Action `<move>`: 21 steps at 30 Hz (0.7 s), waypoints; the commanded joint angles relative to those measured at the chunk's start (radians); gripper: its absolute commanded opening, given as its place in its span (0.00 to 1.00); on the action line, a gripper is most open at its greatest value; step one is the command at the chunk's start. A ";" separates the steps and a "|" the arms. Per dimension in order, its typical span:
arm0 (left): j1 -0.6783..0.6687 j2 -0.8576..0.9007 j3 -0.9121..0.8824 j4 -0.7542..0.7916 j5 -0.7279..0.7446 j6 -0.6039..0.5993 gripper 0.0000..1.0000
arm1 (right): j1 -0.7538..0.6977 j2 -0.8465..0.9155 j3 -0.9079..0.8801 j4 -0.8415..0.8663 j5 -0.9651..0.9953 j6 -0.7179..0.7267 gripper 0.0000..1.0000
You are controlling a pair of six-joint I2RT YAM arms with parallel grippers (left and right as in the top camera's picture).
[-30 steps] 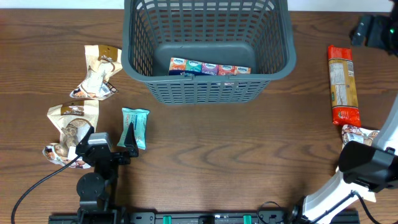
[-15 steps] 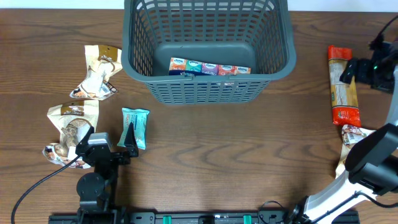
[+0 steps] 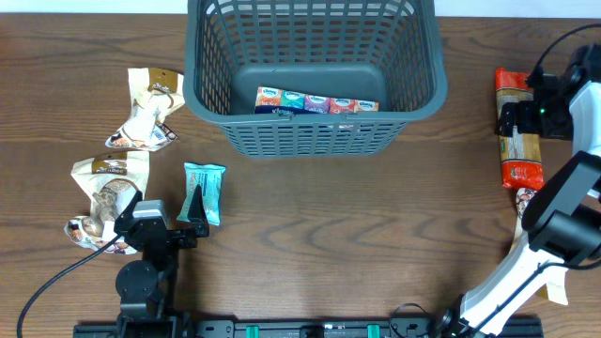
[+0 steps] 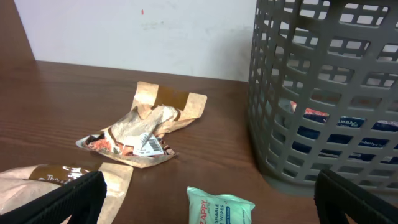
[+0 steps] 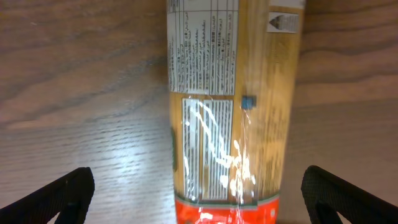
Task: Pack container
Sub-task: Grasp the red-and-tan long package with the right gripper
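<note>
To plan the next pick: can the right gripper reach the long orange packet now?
Probably yes: the right gripper hangs open right over the long orange packet, with nothing between them.

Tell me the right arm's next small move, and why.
Probably lower the right pincer straight down onto the pasta packet. The wrist view shows its open fingers straddling the packet, which lies flat on the table, not yet gripped.

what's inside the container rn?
Inside the container: one row of small tissue packs on the floor against the near wall. The rest of the floor shows bare. The near rim covers the packs' lower edges.
</note>
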 commanded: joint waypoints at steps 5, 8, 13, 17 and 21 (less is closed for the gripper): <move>-0.004 0.000 -0.018 -0.039 -0.004 -0.006 0.99 | 0.007 0.034 0.016 0.040 -0.029 -0.071 0.99; -0.004 0.000 -0.018 -0.039 -0.004 -0.006 0.99 | 0.006 0.054 0.016 0.058 -0.031 -0.074 0.99; -0.004 0.000 -0.018 -0.039 -0.004 -0.006 0.99 | 0.007 0.074 0.016 0.108 -0.039 -0.077 0.99; -0.004 0.000 -0.018 -0.039 -0.004 -0.006 0.99 | 0.006 0.076 0.016 0.160 -0.035 -0.055 0.99; -0.004 0.000 -0.018 -0.039 -0.004 -0.014 0.99 | 0.006 0.083 0.015 0.201 -0.035 0.013 0.99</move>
